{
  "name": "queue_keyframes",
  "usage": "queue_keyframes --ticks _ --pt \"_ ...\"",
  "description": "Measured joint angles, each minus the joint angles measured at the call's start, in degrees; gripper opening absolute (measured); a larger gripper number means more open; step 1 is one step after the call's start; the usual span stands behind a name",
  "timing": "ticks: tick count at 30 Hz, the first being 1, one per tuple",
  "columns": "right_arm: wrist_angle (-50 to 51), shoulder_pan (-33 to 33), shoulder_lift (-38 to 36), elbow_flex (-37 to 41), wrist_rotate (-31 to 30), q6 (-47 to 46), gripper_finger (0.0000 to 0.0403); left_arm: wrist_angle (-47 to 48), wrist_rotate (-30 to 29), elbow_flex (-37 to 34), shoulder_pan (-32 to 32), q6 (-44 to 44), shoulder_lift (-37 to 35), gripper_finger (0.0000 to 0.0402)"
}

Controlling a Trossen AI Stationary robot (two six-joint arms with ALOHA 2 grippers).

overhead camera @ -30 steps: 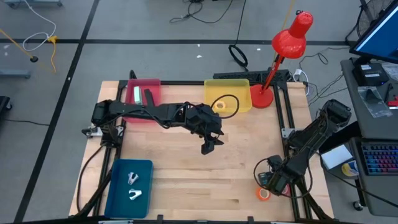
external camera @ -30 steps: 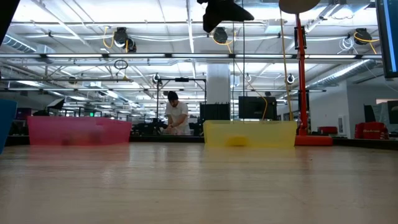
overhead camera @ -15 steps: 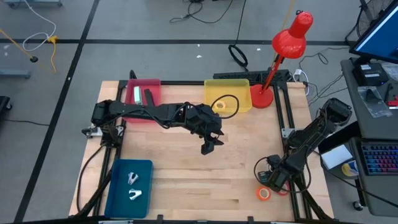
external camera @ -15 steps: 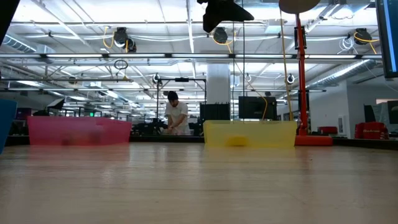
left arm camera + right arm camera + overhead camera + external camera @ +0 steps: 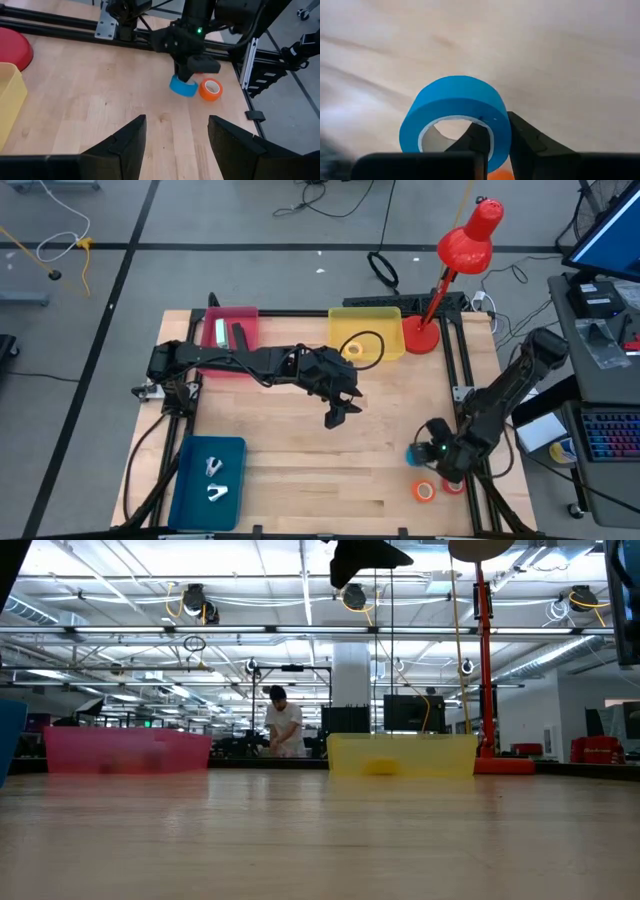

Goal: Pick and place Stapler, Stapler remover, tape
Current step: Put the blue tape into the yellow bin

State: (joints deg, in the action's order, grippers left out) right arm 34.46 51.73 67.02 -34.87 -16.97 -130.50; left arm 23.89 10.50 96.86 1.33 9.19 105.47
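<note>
My right gripper (image 5: 424, 455) is near the table's right front corner, shut on a blue tape roll (image 5: 457, 117), which also shows in the left wrist view (image 5: 183, 86). An orange tape roll (image 5: 425, 491) and a red one (image 5: 455, 485) lie flat on the wood just in front of it. My left gripper (image 5: 336, 416) hangs open over the table's middle, high above the wood, touching nothing. Two pale stapler removers (image 5: 215, 480) lie in the blue tray (image 5: 188, 490). A dark long thing (image 5: 238, 336) lies in the pink tray (image 5: 245, 313). My right gripper pinches the blue roll's wall (image 5: 495, 131) between its two fingers, one finger (image 5: 472, 140) inside the ring's hole and one (image 5: 530, 145) outside. It comes from above, slanting down. The roll sits tilted below the fingers, close over the wood; whether its low edge touches, I cannot tell.
A yellow tray (image 5: 390, 315) stands at the back, holding a small yellow roll (image 5: 353, 350). A red desk lamp (image 5: 420, 335) stands at the back right. Black frame rails (image 5: 462, 370) line the table's edges. Bare wood lies between the trays and the rolls.
My right gripper has tipped and swung a little toward the table's left, away from the right rail. The blue roll, hidden under it before, now shows at its fingertips. The orange and red rolls have stayed where they were. My left arm has kept still.
</note>
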Motion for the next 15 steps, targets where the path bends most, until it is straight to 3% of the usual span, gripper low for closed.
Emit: queue_keyframes --ticks 5,10,13,15 --pt "-2.01 -0.46 -5.08 -0.02 -18.81 4.00 0.0034 -0.16 0.04 0.00 0.30 0.02 0.00 0.0212" --pt "-10.07 -3.14 -8.58 -0.07 -35.76 14.66 0.0034 -1.42 2.84 0.00 0.67 0.02 0.00 0.0212" --pt "-18.78 -6.57 -9.66 -0.09 -42.67 26.01 0.0034 -4.77 7.52 -0.02 0.67 0.03 0.00 0.0212" --pt "-25.89 -9.22 -9.97 -0.11 -43.51 35.80 0.0034 -7.22 10.33 0.00 0.67 0.22 0.00 0.0212"
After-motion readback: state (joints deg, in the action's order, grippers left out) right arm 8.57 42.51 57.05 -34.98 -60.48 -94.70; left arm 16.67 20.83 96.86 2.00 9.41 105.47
